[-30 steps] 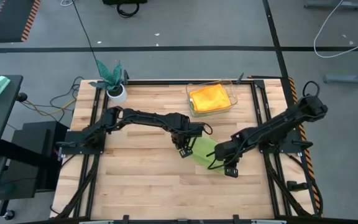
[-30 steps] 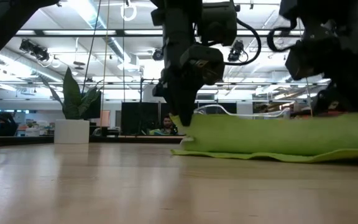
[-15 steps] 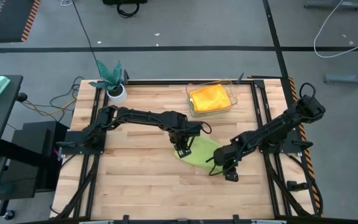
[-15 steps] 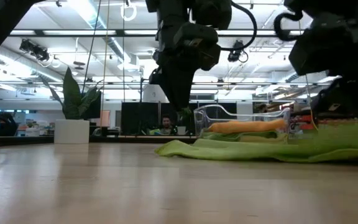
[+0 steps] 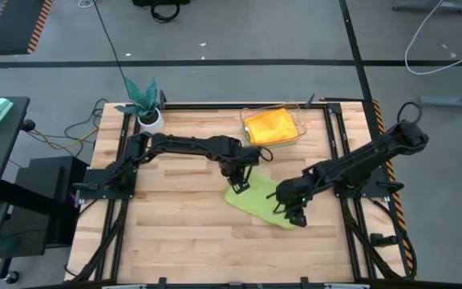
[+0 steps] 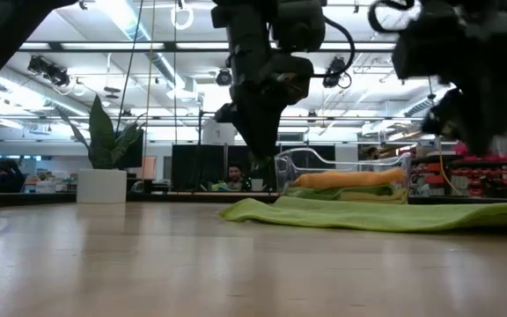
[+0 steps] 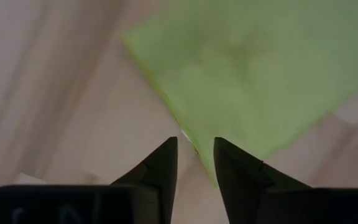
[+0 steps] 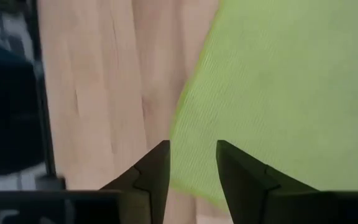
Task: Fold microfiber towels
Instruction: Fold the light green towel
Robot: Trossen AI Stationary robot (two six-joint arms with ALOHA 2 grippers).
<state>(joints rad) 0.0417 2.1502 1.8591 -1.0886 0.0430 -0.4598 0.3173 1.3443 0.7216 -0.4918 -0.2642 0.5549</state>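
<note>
The right edge of the green towel is partly covered by the right gripper in the high view, and in the low view its right end is cut off at the picture's edge. The right arm is smeared in the low view, so its fingers cannot be read there. A clear tray stands by the table's far edge, right of centre; an orange towel lies folded in it, with green cloth seen beneath it only in the low view. The green towel lies folded in half near the table's centre. The left gripper is held just above its near-left corner, fingers slightly parted, nothing gripped. The right gripper is held over the opposite edge, fingers likewise parted and empty. A plant stands at the far left corner.
</note>
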